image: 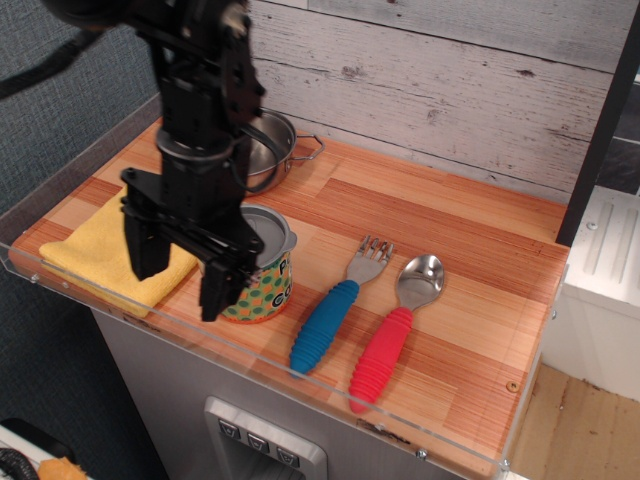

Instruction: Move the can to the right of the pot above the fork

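Note:
The can [262, 275], grey lid and green label with orange dots, stands at the front of the wooden counter, partly hidden by my gripper. My gripper [182, 272] is open, its two black fingers [222, 283] hanging in front of and left of the can, one over the cloth. Whether a finger touches the can I cannot tell. The steel pot [268, 150] sits at the back left, mostly hidden behind the arm, one loop handle showing. The fork [338, 301] with the blue ribbed handle lies to the right of the can.
A yellow cloth [100, 250] lies at the front left. A red-handled spoon [396, 324] lies right of the fork. A clear plastic rim [300, 375] edges the counter front and left. A white plank wall [450, 90] runs behind.

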Motion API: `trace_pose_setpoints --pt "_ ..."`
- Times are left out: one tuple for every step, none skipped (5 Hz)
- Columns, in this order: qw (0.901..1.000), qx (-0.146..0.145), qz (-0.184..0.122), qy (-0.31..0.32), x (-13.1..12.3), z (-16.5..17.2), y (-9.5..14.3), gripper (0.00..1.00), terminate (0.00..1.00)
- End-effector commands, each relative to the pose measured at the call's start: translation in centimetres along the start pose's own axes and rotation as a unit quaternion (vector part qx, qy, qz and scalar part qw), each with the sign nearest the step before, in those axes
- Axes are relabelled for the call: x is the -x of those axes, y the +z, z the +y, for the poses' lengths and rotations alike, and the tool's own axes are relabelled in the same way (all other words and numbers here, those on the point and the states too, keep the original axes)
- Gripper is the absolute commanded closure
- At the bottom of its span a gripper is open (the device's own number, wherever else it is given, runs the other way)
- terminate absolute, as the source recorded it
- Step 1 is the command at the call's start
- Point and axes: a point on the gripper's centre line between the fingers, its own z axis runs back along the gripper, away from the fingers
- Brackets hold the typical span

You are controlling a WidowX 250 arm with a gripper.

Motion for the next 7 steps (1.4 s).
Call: trace_pose_setpoints --pt "0.9957 0.004 -0.077 -0.052 -2.4 -0.4 -0.1 0.00 0.00" --pt "0.9938 -0.004 -0.091 -0.064 -3.3 -0.1 0.1 0.00 0.00" --pt "0.9910 0.009 -0.106 -0.082 -4.7 -0.3 0.1 0.00 0.00" --pt "0.9854 0.023 -0.139 -0.096 -6.5 -0.1 0.1 0.00 0.00" --pt "0.9840 0.020 -0.144 -0.102 -8.1 0.1 0.3 0.00 0.00" --pt "0.9835 0.023 -0.145 -0.105 -8.9 0.2 0.5 0.00 0.00" --pt "0.9825 0.023 -0.149 -0.109 -9.8 0.1 1.1 0.00 0.00"
